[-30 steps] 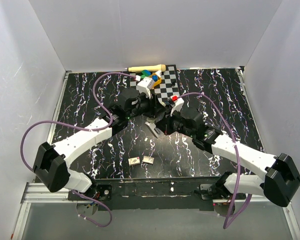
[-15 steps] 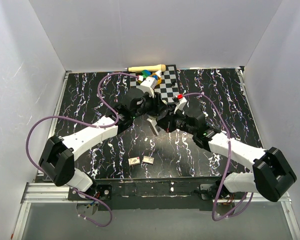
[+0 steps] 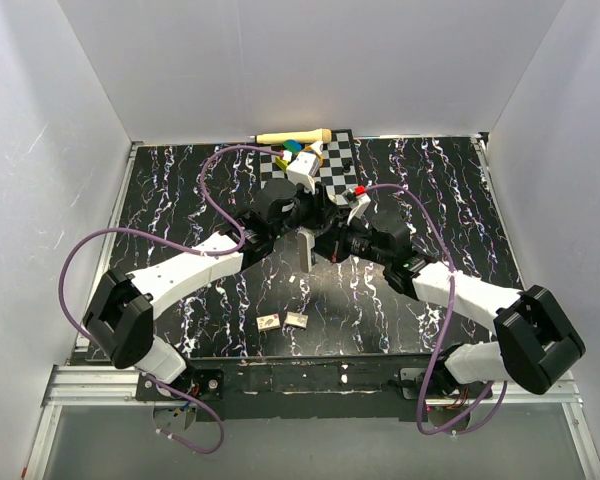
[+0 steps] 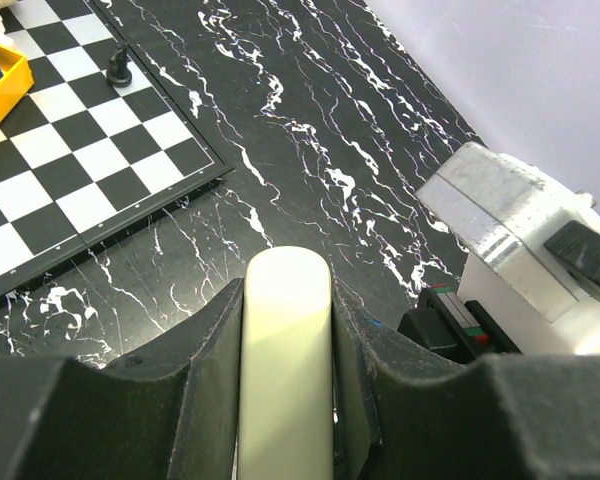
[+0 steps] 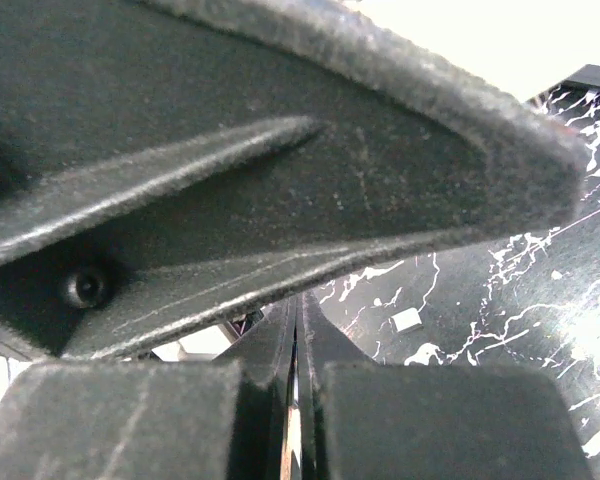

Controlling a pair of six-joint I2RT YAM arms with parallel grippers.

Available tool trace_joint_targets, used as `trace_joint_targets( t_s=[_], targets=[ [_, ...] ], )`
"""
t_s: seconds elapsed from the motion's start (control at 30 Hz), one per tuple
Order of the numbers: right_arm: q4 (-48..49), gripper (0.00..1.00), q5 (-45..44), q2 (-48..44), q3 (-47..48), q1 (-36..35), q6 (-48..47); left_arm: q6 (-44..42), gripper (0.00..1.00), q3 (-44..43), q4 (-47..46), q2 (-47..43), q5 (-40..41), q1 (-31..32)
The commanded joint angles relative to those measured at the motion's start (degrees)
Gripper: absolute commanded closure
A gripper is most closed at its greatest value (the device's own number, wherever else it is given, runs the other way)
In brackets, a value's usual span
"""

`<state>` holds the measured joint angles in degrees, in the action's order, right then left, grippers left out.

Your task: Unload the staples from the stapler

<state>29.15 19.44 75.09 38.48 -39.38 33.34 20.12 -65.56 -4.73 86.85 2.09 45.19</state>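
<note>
i looked into a white booth closed on three sides: a plain back wall [image 3: 310,60], a left wall [image 3: 40,150] and a right wall [image 3: 570,130], all matte and bare. the surface [image 3: 160,200] was black, streaked all over with white marble veins. an aluminium rail [image 3: 80,385] ran along its near edge, with a grey strip [image 3: 310,455] below it. the light was even and soft, and shadows were faint.

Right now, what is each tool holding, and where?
Left tool clamps the pale stapler across its sides, rounded end protruding. Right tool shut; any hold cannot be told.
</note>
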Motion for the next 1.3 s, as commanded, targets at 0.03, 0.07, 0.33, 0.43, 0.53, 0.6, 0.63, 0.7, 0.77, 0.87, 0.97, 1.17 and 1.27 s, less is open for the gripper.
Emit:
trace_joint_targets(
  t_s=[0.03,0.07,0.33,0.43,0.53,0.6,0.63,0.7,0.77,0.87,0.97,1.17,1.27],
  targets=[
    [5.65,0.99,6.22,0.23,0.2,-1.14,3.04,-1.49,1.0,-2.99,-4.94,0.25,3.98,-0.1],
    [6.01,0.99,6.22,0.23,0.11,-1.06,3.22,-1.49,1.0,-2.99,-4.94,0.34,3.89,-0.01],
    [6.71,0.99,6.75,-0.12,-0.25,-1.14,3.22,-2.45,1.0,-3.26,-4.67,0.25,4.06,-0.01],
    [6.36,0.99,6.49,-0.21,-0.07,-1.14,3.13,-2.72,1.0,-3.35,-4.5,-0.01,3.89,-0.1],
    [4.52,0.99,5.52,-0.82,0.37,-1.23,2.43,-3.07,1.0,-3.35,-4.06,-0.63,3.45,-0.1],
    [3.29,0.99,5.26,-1.35,0.63,-1.06,1.9,-3.42,1.0,-3.26,-3.53,-1.33,3.1,-0.1],
    [2.5,0.99,4.91,-1.7,0.81,-1.14,1.64,-3.59,1.0,-3.26,-3.09,-1.59,2.58,0.07],
    [1.27,0.99,4.47,-2.4,0.98,-0.97,1.03,-3.86,1.0,-3.09,-2.65,-2.64,1.78,0.07],
    [-1.27,0.99,3.07,-3.1,1.6,-0.97,-0.03,-3.95,1.0,-2.65,-2.04,-3.79,0.82,-0.01],
    [-4.18,0.99,0.87,-4.25,2.13,-0.97,-1.35,-4.3,1.0,-2.73,-0.28,-5.54,-0.68,-0.1],
    [-7.69,0.99,-1.24,-5.39,3.26,-0.97,-2.67,-4.91,1.0,-3.08,1.82,-7.48,-2.08,-0.1],
    [-14.02,0.99,-4.67,-8.38,4.94,-0.97,-5.56,-5.79,1.0,-2.73,4.38,-12.48,-4.55,-0.01],
    [-17.1,0.99,-6.34,-10.31,5.55,-0.88,-6.88,-5.88,1.0,-2.03,6.31,-15.3,-4.55,-0.01]
  ],
)
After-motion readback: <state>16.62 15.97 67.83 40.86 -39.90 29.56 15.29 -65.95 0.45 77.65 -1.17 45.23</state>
